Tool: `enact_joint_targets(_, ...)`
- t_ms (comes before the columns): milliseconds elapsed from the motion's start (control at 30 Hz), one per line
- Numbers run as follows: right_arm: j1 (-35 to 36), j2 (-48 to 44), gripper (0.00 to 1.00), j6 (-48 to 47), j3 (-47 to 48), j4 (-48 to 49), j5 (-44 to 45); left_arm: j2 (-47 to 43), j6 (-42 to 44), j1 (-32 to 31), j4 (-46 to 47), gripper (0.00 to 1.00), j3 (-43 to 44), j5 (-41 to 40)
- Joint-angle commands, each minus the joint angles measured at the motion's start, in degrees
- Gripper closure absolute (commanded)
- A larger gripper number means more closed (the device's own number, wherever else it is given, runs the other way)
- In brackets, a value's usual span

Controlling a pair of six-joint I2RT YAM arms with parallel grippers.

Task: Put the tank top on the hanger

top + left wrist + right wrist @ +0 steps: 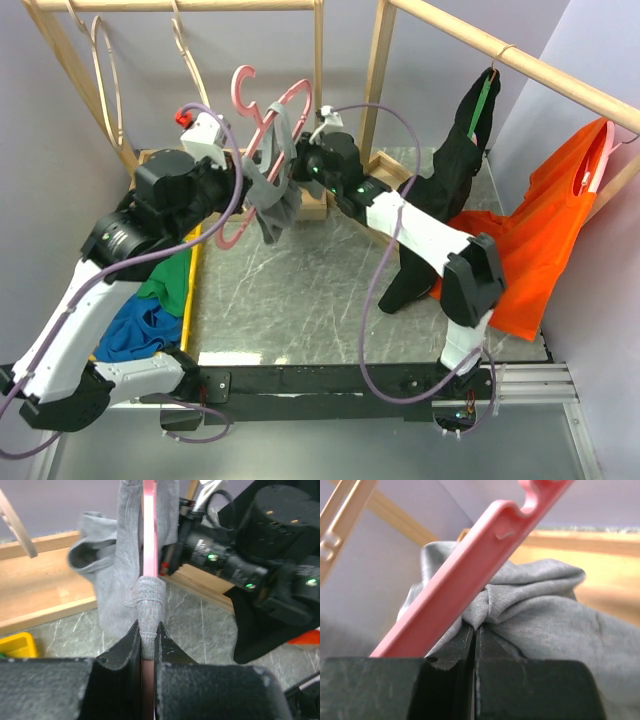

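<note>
The pink hanger (268, 118) is held up over the back of the table, its hook pointing up and left. The grey tank top (277, 200) hangs bunched from it. My left gripper (250, 170) is shut on the hanger's bar (150, 540), with a grey strap (149, 600) wrapped over the bar right at the fingertips (131, 640). The rest of the tank top (112, 575) droops down, to the right of my left gripper. My right gripper (476, 628) is shut on a fold of the tank top (555, 620), just under the slanting hanger arm (470, 565). From above, the right gripper (298, 160) sits against the cloth's right side.
A black garment (450, 190) and an orange garment (540, 230) hang from the right wooden rail. Pale cream hangers (105, 70) hang on the left rail. A yellow bin (190, 290) with green and blue clothes sits at left. A wooden post (318, 60) stands close behind the hanger.
</note>
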Motion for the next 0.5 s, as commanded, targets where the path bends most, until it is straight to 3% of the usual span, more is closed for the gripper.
enact_joint_targets(0,-1.7,7.4,1.0,-0.3,5.8,3.4,-0.8,1.7,-3.9,0.1,7.0,0.98,1.1,-3.1)
enact_joint_targets(133,-2.7,16.1,1.0,0.8,12.0,5.4,-0.6,2.6,-8.2,0.1,10.6,0.98,-2.1,-6.7)
enact_joint_targets(300,-2.6,24.3,1.0,1.3,21.2,-0.5,-1.4,4.9,-10.5,0.1,13.7,0.99,-4.6,-7.9)
enact_joint_targets(333,-2.6,24.6,0.97,1.5,20.9,-0.7,-1.5,5.2,-10.5,0.1,14.1,0.99,-4.9,-8.1)
enact_joint_targets(367,-2.7,24.2,0.85,1.6,20.2,-0.3,-1.4,6.1,-10.5,0.2,15.0,0.98,-5.0,-8.2)
enact_joint_targets(467,-2.6,21.2,0.69,1.2,15.9,0.9,-1.7,7.9,-10.5,0.6,15.4,0.98,-4.2,-8.8)
